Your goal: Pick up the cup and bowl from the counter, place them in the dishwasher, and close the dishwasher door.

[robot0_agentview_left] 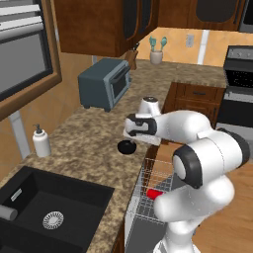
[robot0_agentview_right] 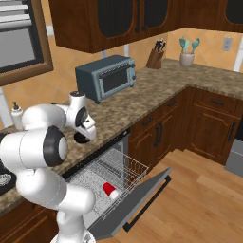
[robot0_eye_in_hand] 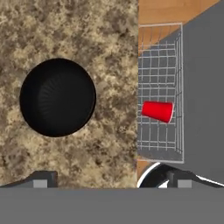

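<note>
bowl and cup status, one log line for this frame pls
cup: lying in dishwasher rack | bowl: on counter, ungrasped | gripper: open above counter | door: open

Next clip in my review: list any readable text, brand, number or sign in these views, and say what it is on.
None can be read.
The toaster oven, soap dispenser, red cup and dishwasher door show plain surfaces with no lettering.
The oven range has a dark control panel, too small and blurred to show any marks.
</note>
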